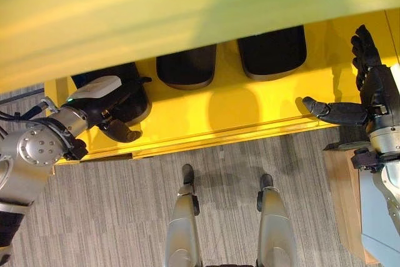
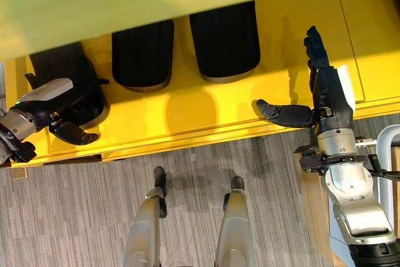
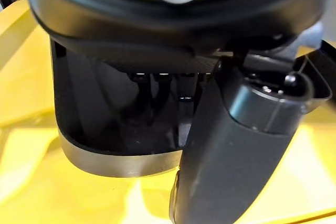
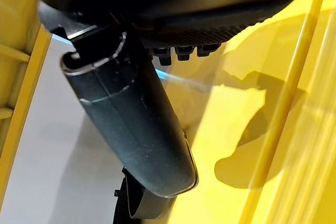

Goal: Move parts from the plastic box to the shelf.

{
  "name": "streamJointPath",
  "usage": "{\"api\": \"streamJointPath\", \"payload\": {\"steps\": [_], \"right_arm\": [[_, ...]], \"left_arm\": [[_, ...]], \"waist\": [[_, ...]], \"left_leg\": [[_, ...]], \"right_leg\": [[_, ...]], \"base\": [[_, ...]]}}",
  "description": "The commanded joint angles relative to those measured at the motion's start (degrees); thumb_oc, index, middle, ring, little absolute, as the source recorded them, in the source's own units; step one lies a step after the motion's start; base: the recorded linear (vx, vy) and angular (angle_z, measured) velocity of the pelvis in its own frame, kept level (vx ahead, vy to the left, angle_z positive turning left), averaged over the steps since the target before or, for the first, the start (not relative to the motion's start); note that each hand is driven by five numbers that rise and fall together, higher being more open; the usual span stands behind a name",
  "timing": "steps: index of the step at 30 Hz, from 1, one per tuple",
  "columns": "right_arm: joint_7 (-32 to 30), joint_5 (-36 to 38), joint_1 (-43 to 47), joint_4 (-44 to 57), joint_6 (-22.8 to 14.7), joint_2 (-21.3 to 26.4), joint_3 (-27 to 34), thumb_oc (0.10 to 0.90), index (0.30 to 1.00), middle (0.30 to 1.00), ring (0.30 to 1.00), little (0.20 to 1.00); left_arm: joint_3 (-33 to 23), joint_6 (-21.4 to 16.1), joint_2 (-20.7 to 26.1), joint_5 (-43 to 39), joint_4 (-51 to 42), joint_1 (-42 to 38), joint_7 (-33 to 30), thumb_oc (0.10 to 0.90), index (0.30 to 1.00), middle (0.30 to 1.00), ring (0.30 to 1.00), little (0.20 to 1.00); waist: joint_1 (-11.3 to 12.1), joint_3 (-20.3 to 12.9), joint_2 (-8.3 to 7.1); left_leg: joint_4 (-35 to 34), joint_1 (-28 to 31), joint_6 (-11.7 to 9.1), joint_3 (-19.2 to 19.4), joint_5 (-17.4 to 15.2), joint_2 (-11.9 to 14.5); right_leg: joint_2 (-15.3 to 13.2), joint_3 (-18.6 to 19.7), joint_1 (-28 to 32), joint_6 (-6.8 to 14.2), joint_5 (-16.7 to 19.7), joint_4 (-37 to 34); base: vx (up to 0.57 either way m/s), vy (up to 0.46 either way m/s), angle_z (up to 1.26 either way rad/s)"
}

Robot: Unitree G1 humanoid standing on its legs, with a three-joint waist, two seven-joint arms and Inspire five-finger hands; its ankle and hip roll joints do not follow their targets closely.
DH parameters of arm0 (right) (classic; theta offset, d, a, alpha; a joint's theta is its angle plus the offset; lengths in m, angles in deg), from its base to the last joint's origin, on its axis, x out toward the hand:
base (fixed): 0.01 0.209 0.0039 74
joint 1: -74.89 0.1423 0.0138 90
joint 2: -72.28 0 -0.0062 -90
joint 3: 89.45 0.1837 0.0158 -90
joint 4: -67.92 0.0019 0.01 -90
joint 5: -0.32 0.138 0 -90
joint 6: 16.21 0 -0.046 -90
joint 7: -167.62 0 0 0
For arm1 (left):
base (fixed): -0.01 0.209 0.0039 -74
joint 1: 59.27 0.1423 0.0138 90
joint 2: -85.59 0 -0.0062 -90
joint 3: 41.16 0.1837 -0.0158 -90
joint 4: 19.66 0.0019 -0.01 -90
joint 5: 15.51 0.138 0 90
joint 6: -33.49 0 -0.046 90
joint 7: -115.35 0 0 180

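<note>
Yellow metal shelf (image 1: 206,120) holds three flat black parts in a row. Left hand (image 1: 103,107) is open over the end black part (image 1: 134,101); right hand (image 2: 319,95) rests open, empty.

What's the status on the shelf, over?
Left hand fingers on leftmost black part, not gripping. Right hand open, empty, over yellow shelf. Two more black parts shelved. Nothing blocking.
</note>
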Motion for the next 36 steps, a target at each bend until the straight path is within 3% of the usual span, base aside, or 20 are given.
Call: {"api": "streamJointPath", "payload": {"steps": [1,8,14,20,25,36], "right_arm": [[-0.63,0.33,4.80,5.07,-4.68,1.22,6.83,0.900,1.000,1.000,1.000,1.000],[0.42,1.92,4.16,4.66,-5.23,2.45,8.13,0.900,1.000,1.000,1.000,1.000],[-0.35,0.97,3.73,4.77,-5.64,1.00,7.62,0.900,1.000,1.000,1.000,1.000],[-2.43,-0.55,4.29,5.20,-5.33,-1.16,5.25,0.900,1.000,1.000,1.000,1.000],[-4.01,-1.15,5.50,4.90,-4.69,-1.93,3.04,0.900,1.000,1.000,1.000,1.000],[-4.85,-1.96,5.51,4.56,-4.86,-2.90,1.78,0.900,1.000,1.000,1.000,1.000]], "left_arm": [[0.52,0.47,-0.84,-2.17,1.82,3.34,3.04,0.900,1.000,1.000,1.000,1.000],[-3.02,0.01,1.38,9.89,7.77,5.40,-8.48,0.900,1.000,1.000,1.000,1.000],[-4.95,4.01,1.83,27.68,12.52,7.09,-22.99,0.900,1.000,1.000,1.000,1.000],[-3.19,8.02,-2.38,40.75,14.81,7.13,-33.15,0.900,1.000,1.000,1.000,1.000],[-1.00,7.71,-3.89,46.30,15.30,4.80,-37.18,0.900,1.000,1.000,1.000,1.000],[1.60,3.91,-3.45,45.00,10.77,1.09,-34.88,0.900,1.000,1.000,1.000,1.000]], "waist": [[-1.26,-4.26,-2.66],[-1.33,-4.41,-2.54],[-0.93,-4.42,-2.92],[-0.39,-4.52,-3.83],[-0.21,-4.53,-4.37],[-0.47,-4.34,-4.61]], "left_leg": [[4.79,1.92,3.23,5.74,-7.67,-1.62],[5.00,1.86,3.28,5.88,-7.79,-1.68],[6.02,1.37,3.57,5.57,-8.30,-1.87],[6.51,0.92,3.69,5.46,-8.54,-1.71],[7.19,0.64,3.85,5.46,-8.88,-1.57],[7.79,0.77,3.96,5.55,-9.29,-1.62]], "right_leg": [[0.54,-7.24,2.79,-4.88,0.68,-2.71],[0.55,-6.89,2.39,-5.13,0.17,-1.94],[0.67,-6.73,2.00,-5.13,-0.14,-1.02],[1.26,-6.62,1.74,-5.02,-0.12,-0.80],[1.65,-6.37,1.51,-4.97,-0.10,-0.40],[1.86,-5.96,1.89,-4.88,-0.18,-0.21]], "base": [[0.01,0.046,0.00],[0.01,0.014,-0.01],[0.01,-0.014,0.00],[0.02,-0.050,0.00],[0.02,-0.029,0.01],[0.00,-0.003,0.00]]}}
